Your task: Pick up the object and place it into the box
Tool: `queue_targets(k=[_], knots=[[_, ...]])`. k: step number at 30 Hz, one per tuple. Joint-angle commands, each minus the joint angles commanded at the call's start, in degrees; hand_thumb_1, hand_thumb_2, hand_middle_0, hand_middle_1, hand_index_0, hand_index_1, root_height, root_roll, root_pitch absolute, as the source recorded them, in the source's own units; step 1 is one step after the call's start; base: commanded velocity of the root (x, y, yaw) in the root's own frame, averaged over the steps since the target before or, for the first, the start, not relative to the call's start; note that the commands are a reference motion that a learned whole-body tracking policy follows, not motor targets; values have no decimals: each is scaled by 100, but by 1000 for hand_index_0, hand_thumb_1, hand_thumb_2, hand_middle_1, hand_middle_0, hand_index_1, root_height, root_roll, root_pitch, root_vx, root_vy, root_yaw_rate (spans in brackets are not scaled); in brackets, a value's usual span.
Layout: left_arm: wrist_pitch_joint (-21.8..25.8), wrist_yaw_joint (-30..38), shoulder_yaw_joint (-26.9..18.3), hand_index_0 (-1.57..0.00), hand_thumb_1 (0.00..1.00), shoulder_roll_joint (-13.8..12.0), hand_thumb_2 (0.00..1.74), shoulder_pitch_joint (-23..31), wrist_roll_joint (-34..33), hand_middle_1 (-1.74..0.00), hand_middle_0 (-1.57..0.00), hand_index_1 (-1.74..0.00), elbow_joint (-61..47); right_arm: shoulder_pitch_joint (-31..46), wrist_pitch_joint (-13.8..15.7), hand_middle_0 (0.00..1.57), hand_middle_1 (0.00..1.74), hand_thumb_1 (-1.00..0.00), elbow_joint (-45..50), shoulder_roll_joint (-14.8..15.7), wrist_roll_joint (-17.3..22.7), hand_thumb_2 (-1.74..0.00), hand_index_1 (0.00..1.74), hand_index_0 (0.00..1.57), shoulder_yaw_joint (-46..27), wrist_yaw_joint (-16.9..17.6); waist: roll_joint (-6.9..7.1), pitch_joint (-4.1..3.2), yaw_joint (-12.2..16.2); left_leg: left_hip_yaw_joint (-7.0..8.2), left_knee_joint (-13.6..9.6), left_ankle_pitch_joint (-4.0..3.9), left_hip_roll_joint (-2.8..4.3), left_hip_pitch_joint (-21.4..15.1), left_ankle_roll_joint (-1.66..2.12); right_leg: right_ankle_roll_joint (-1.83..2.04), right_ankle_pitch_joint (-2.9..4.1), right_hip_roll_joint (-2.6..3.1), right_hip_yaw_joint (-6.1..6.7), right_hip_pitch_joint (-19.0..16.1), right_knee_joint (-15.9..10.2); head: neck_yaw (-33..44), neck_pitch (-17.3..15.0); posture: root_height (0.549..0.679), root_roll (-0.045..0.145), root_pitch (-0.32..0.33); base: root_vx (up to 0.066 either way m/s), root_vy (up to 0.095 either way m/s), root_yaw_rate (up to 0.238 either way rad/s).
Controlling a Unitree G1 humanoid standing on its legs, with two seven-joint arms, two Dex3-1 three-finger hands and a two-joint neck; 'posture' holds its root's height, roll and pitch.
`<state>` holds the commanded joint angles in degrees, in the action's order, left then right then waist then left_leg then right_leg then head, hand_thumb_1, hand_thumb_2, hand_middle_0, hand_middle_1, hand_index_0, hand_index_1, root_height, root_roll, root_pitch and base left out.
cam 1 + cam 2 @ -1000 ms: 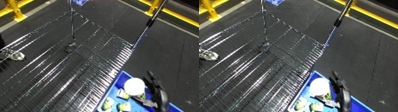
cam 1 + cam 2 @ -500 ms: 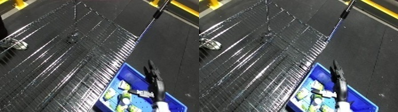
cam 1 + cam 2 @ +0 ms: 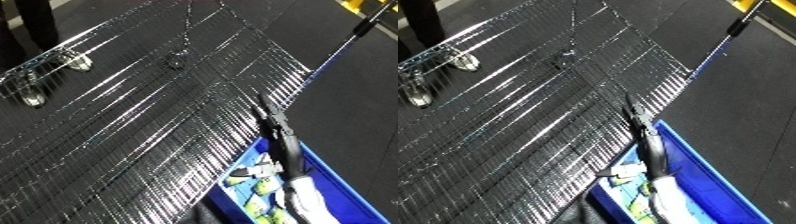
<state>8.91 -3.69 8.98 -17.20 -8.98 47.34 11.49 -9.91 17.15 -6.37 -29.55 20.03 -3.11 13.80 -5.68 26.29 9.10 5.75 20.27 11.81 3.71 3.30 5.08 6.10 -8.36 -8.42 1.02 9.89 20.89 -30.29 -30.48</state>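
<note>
Small packets (image 3: 258, 184) lie in the blue bin (image 3: 333, 167) at lower right, beside the wire mesh rack (image 3: 151, 115). I see my right hand (image 3: 277, 131) above the bin's far corner, fingers straight, holding nothing.

both head cams look steeply down, tilted, sharing nearly everything: wire mesh cart (image 3: 160, 115) across the middle, blue bin (image 3: 696, 175) close at 5 o'clock
</note>
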Motion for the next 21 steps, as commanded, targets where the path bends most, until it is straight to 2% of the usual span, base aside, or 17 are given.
queue_targets(k=[5,13,17,21], knots=[[-47,48,-65,-1570,1000,-57,1740,-56,-62,-1740,-1570,-1740,-10,-152,-84,0,0,0,36,147,-23,0,0,0,201,-148,165,38,-217,-131,39,-62,-3,111,-5,-35,-5,35,-110,-56,39,743,-20,673,61,-47,15,-61,210],[-248,85,-214,-1570,1000,-174,1740,-223,-167,-1740,-1570,-1740,-54,-275,-143,0,0,0,102,466,-14,0,0,0,549,-167,413,134,-557,-335,172,-153,-10,331,-47,-85,-67,145,-297,-63,246,1688,-73,671,44,-53,14,-90,240],[-357,31,-251,-1570,1000,-222,1740,-243,-243,-1740,-1570,-1740,-59,-288,-111,0,0,0,85,591,6,0,0,0,670,-125,498,166,-691,-421,208,-197,-6,392,-53,-81,-77,179,-391,-91,281,2012,-61,671,37,-56,37,-82,159],[-422,-41,-271,-1570,1000,-264,1740,-223,-309,-1740,-1570,-1740,-41,-276,-66,0,0,0,40,675,33,0,0,0,735,-48,566,182,-793,-477,195,-234,0,411,-53,-62,-70,185,-460,-120,271,2171,-32,671,32,-58,46,-61,127]])
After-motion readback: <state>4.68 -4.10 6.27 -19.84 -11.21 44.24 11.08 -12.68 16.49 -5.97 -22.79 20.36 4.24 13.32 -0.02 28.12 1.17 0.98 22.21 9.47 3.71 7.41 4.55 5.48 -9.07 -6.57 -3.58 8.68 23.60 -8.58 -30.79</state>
